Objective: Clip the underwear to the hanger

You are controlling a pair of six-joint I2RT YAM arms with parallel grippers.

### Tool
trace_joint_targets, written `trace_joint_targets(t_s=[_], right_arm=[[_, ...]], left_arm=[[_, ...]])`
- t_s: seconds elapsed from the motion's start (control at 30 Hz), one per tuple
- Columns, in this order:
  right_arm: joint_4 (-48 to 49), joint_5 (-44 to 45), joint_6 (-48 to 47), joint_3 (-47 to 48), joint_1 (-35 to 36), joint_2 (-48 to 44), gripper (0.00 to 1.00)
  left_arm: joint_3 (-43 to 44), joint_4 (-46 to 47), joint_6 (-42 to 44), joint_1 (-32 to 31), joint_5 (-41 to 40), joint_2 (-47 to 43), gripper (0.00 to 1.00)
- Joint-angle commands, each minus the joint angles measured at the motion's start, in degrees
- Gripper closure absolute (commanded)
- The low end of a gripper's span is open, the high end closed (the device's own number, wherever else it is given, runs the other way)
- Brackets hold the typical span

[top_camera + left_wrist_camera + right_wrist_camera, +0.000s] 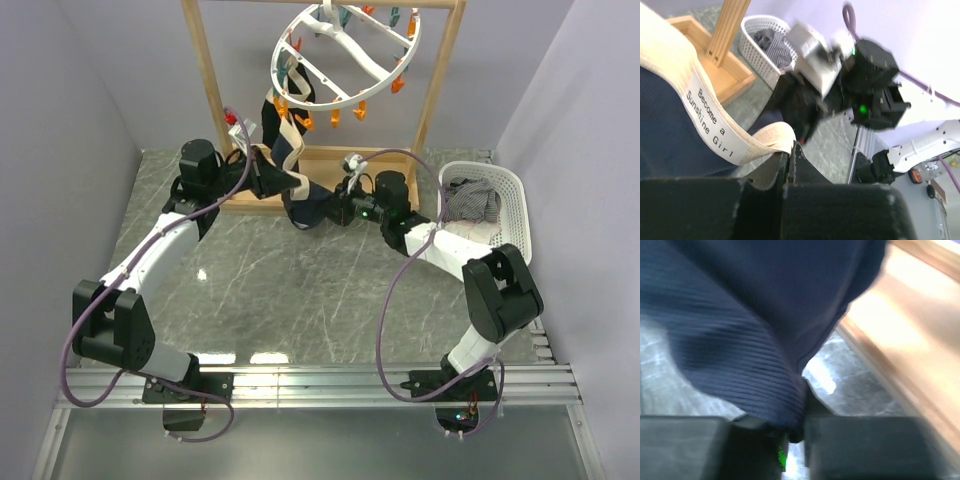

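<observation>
The navy underwear (300, 195) with its cream waistband (290, 150) hangs stretched between my two grippers, its top reaching up by the orange clips of the white round hanger (345, 55). My left gripper (262, 172) is shut on the waistband; the left wrist view shows the cream band (715, 117) with printed words pinched at the fingertips (790, 150). My right gripper (335, 208) is shut on the navy fabric (750, 325) well above the table. The hanger hangs tilted from the wooden rack above.
The wooden rack frame (215, 90) and its base (330, 165) stand at the back. A white basket (500, 205) with grey striped cloth (470, 200) sits at the right. Grey walls close in on both sides.
</observation>
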Motion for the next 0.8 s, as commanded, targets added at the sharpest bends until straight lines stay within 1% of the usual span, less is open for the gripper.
trace_joint_targets(t_s=[0.0,0.03,0.07,0.1,0.13,0.17,0.2,0.27,0.3,0.37,0.43,0.47,0.5,0.53,0.6,0.7,0.73,0.77], right_arm=[[4.66,2.84,10.89,3.66,-3.24,0.69,1.00],[4.58,1.79,12.91,4.35,-4.21,0.16,1.00],[4.49,0.99,16.85,4.45,-5.52,-0.45,1.00],[5.02,-0.84,18.71,4.19,-6.41,-1.24,1.00],[5.72,-2.08,20.73,3.05,-7.03,-2.64,1.00],[6.25,-3.39,24.50,2.35,-7.64,-3.35,1.00],[7.47,-6.28,26.36,1.64,-8.26,-4.14,1.00],[9.58,-9.45,31.01,-0.47,-8.26,-5.55,1.00],[12.11,-10.86,32.87,-1.08,-7.83,-5.73,1.00],[15.81,-14.21,38.56,-2.05,-7.12,-5.38,1.00],[18.28,-15.70,43.40,-2.67,-6.07,-5.47,1.00],[21.25,-16.15,44.82,-2.76,-5.72,-5.73,1.00],[22.41,-16.59,45.79,-2.93,-5.37,-6.08,1.00],[23.03,-16.77,46.41,-2.85,-4.84,-7.04,1.00],[21.99,-17.47,44.93,-2.58,-3.78,-7.84,1.00],[18.48,-18.61,40.63,-2.14,-2.46,-7.75,1.00],[17.42,-18.26,37.83,-2.40,-2.46,-7.06,1.00],[13.50,-16.96,35.81,-2.32,-2.46,-6.61,1.00]], left_arm=[[-2.15,-2.62,2.56,0.50,1.53,-5.68,1.00],[-3.12,-4.58,3.54,1.20,0.03,-6.66,1.00],[-4.34,-6.34,4.51,1.73,-1.29,-7.80,1.00],[-5.23,-9.14,7.30,1.99,-3.39,-9.72,1.00],[-6.89,-13.00,8.37,2.08,-9.24,-10.61,1.00],[-7.77,-13.38,9.34,2.08,-11.56,-10.88,1.00],[-8.31,-14.95,9.78,2.08,-13.50,-10.54,1.00],[-7.61,-15.06,9.53,2.08,-16.41,-8.87,1.00],[-6.91,-14.53,8.92,2.00,-16.85,-6.34,1.00],[-4.28,-12.17,7.77,1.82,-17.82,-3.78,1.00],[-0.50,-12.68,8.03,1.03,-19.22,0.44,1.00],[1.08,-13.38,8.29,0.77,-19.93,2.02,1.00],[2.57,-15.91,8.30,0.59,-20.11,4.99,1.00],[4.76,-16.46,8.12,0.41,-19.85,6.33,1.00],[6.54,-17.43,6.99,0.15,-19.32,9.49,1.00],[8.47,-16.91,6.27,-0.20,-18.70,11.35,1.00],[8.56,-16.73,6.36,-0.38,-18.79,11.44,1.00],[8.56,-16.73,6.62,-0.38,-18.79,11.61,1.00]])
